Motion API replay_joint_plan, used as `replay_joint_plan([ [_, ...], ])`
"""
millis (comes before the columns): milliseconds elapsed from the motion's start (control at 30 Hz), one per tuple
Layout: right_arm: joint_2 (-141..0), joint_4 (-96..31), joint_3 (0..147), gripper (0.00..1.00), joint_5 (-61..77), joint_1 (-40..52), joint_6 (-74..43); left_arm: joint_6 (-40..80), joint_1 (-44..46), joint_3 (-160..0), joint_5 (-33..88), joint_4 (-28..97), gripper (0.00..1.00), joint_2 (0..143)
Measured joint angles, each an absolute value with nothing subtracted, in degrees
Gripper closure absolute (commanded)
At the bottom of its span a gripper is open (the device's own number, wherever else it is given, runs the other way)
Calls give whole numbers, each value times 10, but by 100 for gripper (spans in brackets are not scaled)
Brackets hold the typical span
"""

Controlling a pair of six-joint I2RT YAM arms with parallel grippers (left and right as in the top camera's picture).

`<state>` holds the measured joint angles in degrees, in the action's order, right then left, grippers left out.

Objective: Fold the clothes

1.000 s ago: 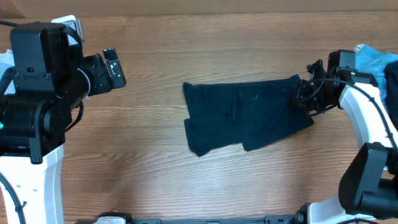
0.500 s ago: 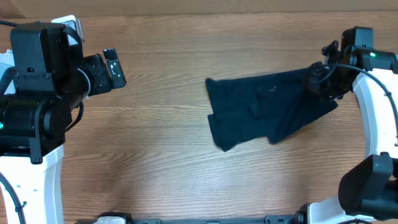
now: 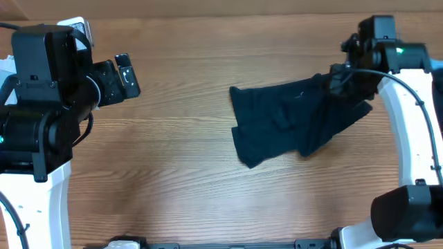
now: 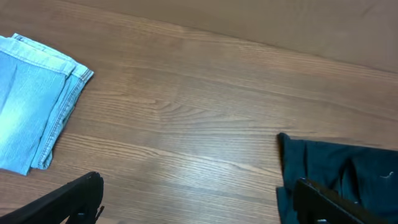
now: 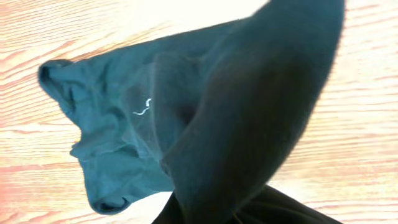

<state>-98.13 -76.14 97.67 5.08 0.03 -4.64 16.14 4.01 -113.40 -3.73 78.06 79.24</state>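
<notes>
The dark navy garment point(image 3: 287, 123) lies crumpled right of the table's middle. My right gripper point(image 3: 338, 81) is shut on its right edge and holds that edge lifted off the wood. In the right wrist view the navy fabric point(image 5: 249, 112) hangs from the jaws and hides the fingers. A small white thread point(image 5: 143, 107) shows on the fabric. My left gripper point(image 3: 128, 76) hovers open at the far left, well away from the cloth. Its fingers point(image 4: 74, 199) frame bare wood, and the garment's left edge point(image 4: 339, 165) shows behind the right-hand finger. A folded pale blue denim piece point(image 4: 31, 118) lies on the table.
The wooden table point(image 3: 180, 187) stretches bare between the left arm and the garment. The left arm's black base point(image 3: 38, 104) fills the left side. The right arm's white link point(image 3: 415, 131) runs down the right edge.
My right gripper dragged the navy garment to the right, then rose and came back left with the edge. The garment's right end now stands lifted and bunched. The left arm has not moved.
</notes>
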Motion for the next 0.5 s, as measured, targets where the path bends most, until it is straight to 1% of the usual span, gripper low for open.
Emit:
replay_joint_plan([
  [133, -981, -762, 984, 96, 28, 53, -47, 161, 40, -1134, -37, 781, 0, 792],
  [400, -981, -773, 984, 96, 7, 102, -47, 161, 40, -1134, -37, 781, 0, 793],
  [500, -981, -773, 984, 96, 3, 139, -50, 162, 40, -1134, -37, 781, 0, 792],
])
